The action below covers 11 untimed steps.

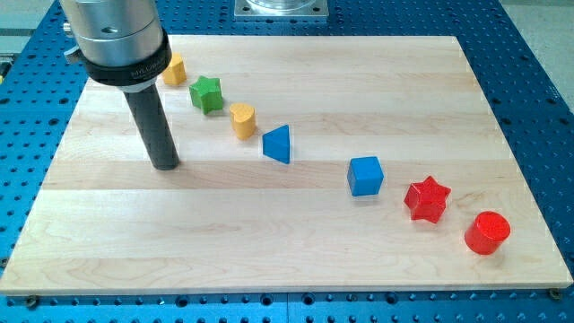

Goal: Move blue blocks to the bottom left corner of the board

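Note:
A blue triangular block (278, 144) lies near the board's middle, and a blue cube (365, 176) lies to its lower right. My tip (166, 165) rests on the wooden board (269, 242) at the view's left, well left of the blue triangle and apart from every block. The rod rises from it to the arm's grey body at the view's top left.
A yellow block (174, 69) sits partly behind the arm at the top left. A green star (206, 93) and a yellow heart-like block (242, 119) follow it in a diagonal row. A red star (426, 199) and a red cylinder (487, 232) lie at the lower right.

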Each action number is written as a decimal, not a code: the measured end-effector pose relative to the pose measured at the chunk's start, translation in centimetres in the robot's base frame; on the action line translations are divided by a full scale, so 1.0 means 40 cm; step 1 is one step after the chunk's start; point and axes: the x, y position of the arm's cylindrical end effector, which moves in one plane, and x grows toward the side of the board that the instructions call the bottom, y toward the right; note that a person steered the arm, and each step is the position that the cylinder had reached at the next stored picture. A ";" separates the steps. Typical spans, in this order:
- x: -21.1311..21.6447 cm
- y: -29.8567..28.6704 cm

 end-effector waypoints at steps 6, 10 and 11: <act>0.087 0.184; 0.059 0.224; 0.140 0.128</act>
